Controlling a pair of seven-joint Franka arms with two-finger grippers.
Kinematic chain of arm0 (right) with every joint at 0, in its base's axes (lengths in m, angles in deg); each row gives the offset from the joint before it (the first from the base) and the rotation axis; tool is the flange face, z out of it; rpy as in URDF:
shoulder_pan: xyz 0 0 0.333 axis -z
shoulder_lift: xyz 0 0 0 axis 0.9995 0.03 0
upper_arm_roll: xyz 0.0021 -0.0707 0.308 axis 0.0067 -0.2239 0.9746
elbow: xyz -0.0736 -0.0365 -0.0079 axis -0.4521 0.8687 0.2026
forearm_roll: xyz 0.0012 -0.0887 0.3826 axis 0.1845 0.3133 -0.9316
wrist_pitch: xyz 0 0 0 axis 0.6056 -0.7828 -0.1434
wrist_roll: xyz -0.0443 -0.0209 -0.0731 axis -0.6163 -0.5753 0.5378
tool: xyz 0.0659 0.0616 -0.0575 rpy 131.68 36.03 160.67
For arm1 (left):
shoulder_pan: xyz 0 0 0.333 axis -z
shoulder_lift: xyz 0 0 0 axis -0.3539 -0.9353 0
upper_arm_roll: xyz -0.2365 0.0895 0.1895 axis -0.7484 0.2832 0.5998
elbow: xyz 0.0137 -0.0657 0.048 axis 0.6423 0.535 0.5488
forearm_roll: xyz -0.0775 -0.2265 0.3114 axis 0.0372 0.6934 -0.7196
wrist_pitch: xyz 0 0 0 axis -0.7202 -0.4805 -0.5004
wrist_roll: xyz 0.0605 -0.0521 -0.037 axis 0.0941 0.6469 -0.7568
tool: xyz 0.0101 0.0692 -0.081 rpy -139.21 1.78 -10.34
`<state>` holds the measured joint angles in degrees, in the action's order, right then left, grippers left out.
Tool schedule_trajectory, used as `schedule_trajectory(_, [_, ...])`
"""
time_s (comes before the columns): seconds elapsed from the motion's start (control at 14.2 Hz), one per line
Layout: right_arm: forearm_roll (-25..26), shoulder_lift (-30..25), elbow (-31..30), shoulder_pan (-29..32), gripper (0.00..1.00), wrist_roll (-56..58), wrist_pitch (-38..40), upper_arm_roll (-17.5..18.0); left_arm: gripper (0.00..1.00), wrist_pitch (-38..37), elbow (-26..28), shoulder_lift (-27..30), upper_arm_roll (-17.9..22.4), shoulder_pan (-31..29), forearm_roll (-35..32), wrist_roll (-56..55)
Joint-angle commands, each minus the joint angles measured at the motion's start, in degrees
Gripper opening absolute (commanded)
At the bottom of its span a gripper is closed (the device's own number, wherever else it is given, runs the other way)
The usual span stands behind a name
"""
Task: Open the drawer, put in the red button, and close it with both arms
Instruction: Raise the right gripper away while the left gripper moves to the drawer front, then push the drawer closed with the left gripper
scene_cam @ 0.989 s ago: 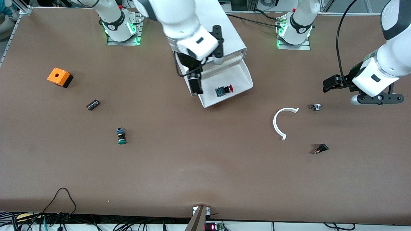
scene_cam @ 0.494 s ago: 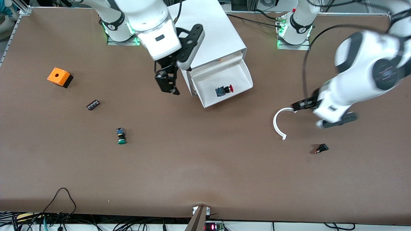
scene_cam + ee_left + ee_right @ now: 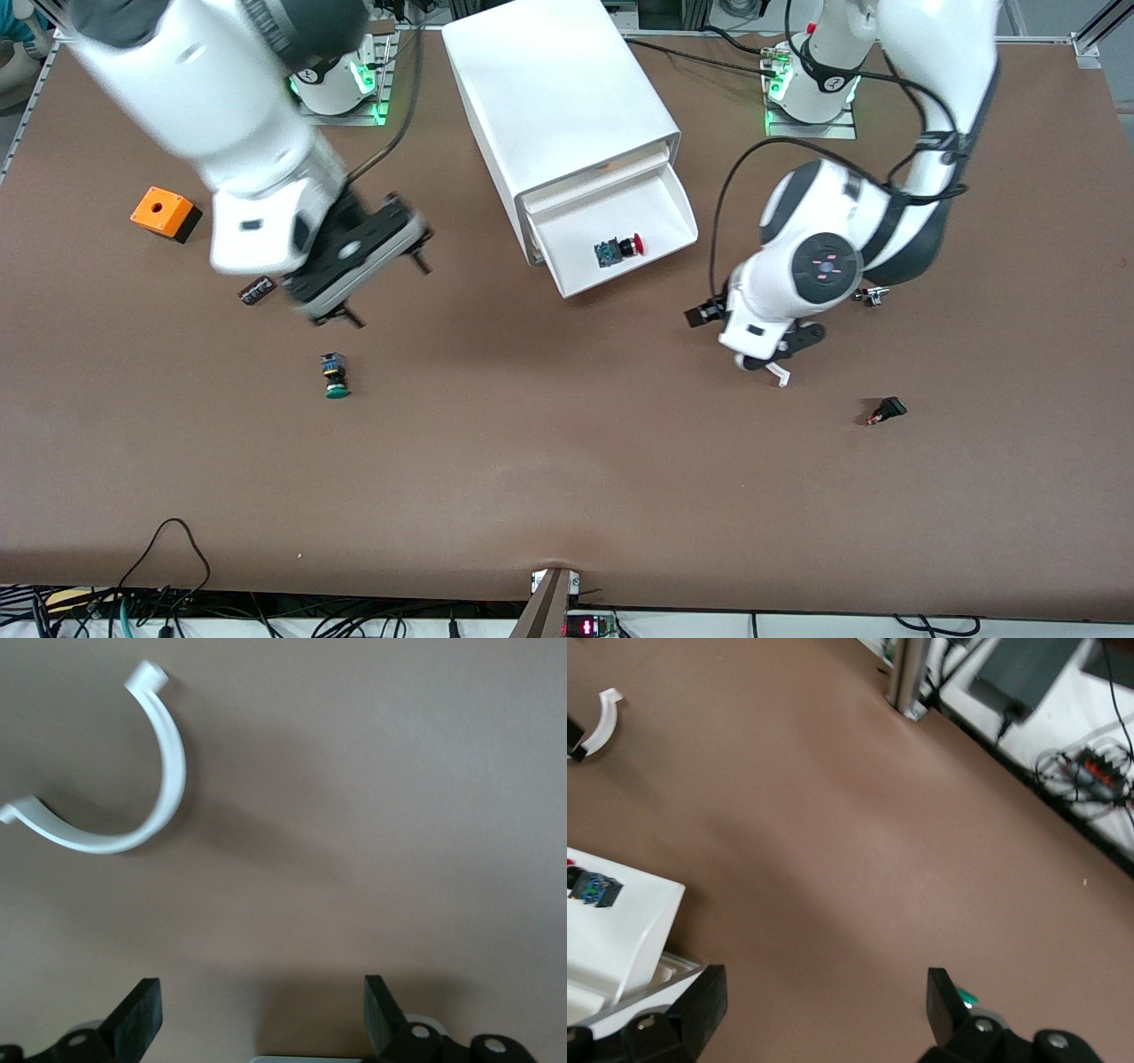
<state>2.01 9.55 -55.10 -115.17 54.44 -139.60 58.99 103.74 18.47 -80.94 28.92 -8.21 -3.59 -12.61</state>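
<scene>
Landmark: the white cabinet (image 3: 558, 97), with everything below placed against it.
Drawer: the drawer (image 3: 616, 232) stands pulled out of the cabinet's front, open and not yet pushed back.
Drawer contents: the red button (image 3: 617, 249) lies on its side on the tray floor, near the front lip; nothing else shows inside.
Left gripper: the left gripper (image 3: 261, 1019) hangs empty with fingers spread wide, over the table toward the left arm's end from the cabinet, above a white curved clip (image 3: 115, 788).
Right gripper: the right gripper (image 3: 824, 1010) is also spread wide and empty, over the table toward the right arm's end from the cabinet, near the green button (image 3: 335, 376).
Risk, skewed push: if one arm meets the drawer front first or off-centre, the tray may twist and jam.
Risk, cabinet shift: a hard push could slide the light cabinet instead of seating the drawer.
Risk, stray contact: a low left gripper could snag the clip.
</scene>
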Motion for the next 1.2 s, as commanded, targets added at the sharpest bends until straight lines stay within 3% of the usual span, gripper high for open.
schedule_trajectory(0.0, [-1.7, -4.1, -7.2, 6.5, 1.0, -1.5, 0.0, 1.4, 1.0, 1.2, -0.9, -2.0, 0.6, 4.7, -0.1, -2.8])
schedule_trajectory(0.28, [-1.8, -6.7, -14.3, 17.4, 1.0, -0.7, 1.5, 1.4, 1.0, 6.2, 2.2, -2.2, 0.5, 8.1, 0.5, -6.0])
schedule_trajectory(0.57, [-0.3, -10.2, -17.9, 22.0, 1.0, -1.8, 3.9, 1.3, 1.0, 6.4, 3.6, -2.1, -1.0, 9.5, 2.1, -6.7])
schedule_trajectory(0.71, [1.8, -10.5, -18.5, 24.9, 1.0, -1.4, 4.2, 1.4, 1.0, 6.5, 3.6, -2.1, -1.5, 9.8, 5.5, -6.7])
schedule_trajectory(0.92, [9.3, -10.6, -18.6, 26.5, 1.0, 0.6, 4.4, 1.4, 1.0, 6.4, 5.2, -2.1, -3.5, 9.4, 7.2, -6.6])
schedule_trajectory(1.13, [11.9, -13.8, -22.3, 27.2, 1.0, 1.9, 3.1, 1.4, 1.0, 6.3, 6.5, -2.0, -4.9, 9.5, 9.1, -6.7])
